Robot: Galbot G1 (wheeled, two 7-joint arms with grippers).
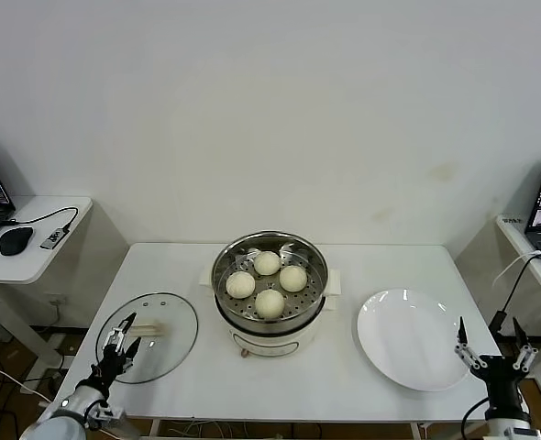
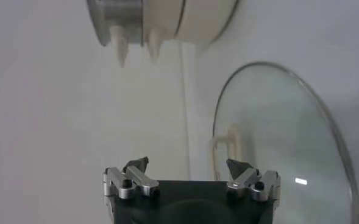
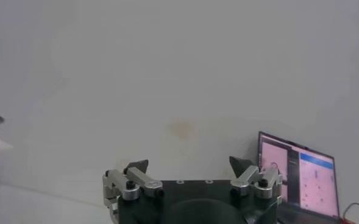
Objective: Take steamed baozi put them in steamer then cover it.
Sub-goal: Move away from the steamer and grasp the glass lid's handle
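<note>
Since all four steamed baozi (image 1: 268, 280) already sit on the perforated tray inside the steamer (image 1: 269, 291), loading looks done; covering is what's left. Glass lid (image 1: 151, 335) lies flat on the table (image 1: 399, 261) to the left of the steamer, well apart from it. White plate (image 1: 411, 337) right of the steamer holds nothing. Left gripper (image 1: 119, 346) hovers at the lid's near edge, fingers apart, gripping nothing. Right gripper (image 1: 491, 346) parked beyond the plate, far side from the steamer, fingers apart, idle. Next job, as I judge it: grab the lid handle (image 1: 146, 327).
</note>
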